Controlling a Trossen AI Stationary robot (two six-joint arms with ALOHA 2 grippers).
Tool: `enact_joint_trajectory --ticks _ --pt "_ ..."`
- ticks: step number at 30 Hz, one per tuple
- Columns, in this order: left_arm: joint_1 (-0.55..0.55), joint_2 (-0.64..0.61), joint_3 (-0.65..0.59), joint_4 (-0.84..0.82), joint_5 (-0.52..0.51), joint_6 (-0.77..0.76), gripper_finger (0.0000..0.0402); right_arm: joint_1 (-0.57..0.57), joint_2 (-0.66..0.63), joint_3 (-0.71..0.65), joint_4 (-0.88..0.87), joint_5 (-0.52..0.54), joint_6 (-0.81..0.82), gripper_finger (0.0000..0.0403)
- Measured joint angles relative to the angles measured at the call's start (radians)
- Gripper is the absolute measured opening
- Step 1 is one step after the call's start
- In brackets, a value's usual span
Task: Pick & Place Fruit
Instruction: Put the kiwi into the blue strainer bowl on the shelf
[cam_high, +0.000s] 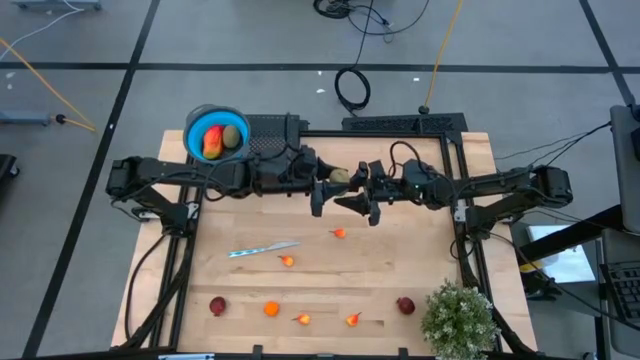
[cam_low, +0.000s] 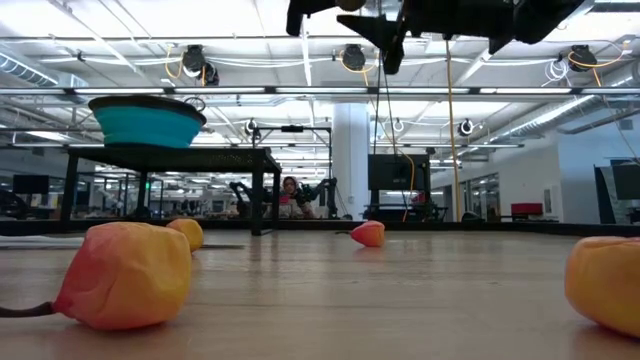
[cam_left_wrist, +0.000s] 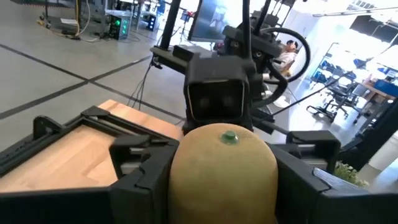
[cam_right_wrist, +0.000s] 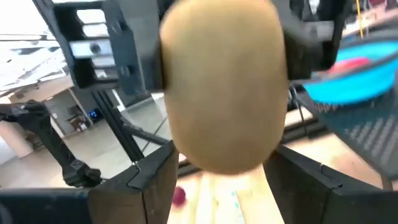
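Mid-air handover above the table (cam_high: 400, 290). The kiwi (cam_high: 340, 176) was held between the left gripper (cam_high: 322, 190) and the right gripper (cam_high: 368, 196), pinched by the left fingers; the right fingers flanked it, contact unclear. The bowl (cam_high: 195, 125) lay leftward.

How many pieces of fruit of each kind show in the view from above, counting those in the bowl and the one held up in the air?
kiwi: 2
dark red fruit: 2
small orange fruit: 5
large orange-red fruit: 1
Total: 10
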Motion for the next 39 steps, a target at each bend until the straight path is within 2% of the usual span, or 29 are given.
enact_joint_trajectory --ticks 5,14,18,25,31,39 --pt "0.022 0.0 0.0 0.001 0.001 0.0 0.0177 -0.002 0.0 0.0 -0.064 0.004 0.009 0.0223" --pt "0.046 -0.041 0.0 0.005 0.001 -0.001 0.0195 -0.008 -0.026 -0.001 -0.236 0.008 -0.082 0.0216" --pt "0.045 -0.068 0.0 0.001 0.002 -0.008 0.0186 -0.03 -0.069 -0.001 -0.322 0.008 -0.108 0.0183" --pt "0.044 -0.11 0.0 -0.016 0.026 -0.027 0.0186 -0.075 -0.177 -0.001 -0.443 0.004 -0.189 0.0088" --pt "0.033 -0.113 0.0 -0.017 0.03 -0.034 0.0188 -0.12 -0.286 -0.001 -0.566 -0.067 -0.251 0.001" --pt "0.019 -0.114 0.0 -0.027 0.029 -0.037 0.0187 -0.155 -0.447 -0.001 -0.737 -0.082 -0.308 0.0006"
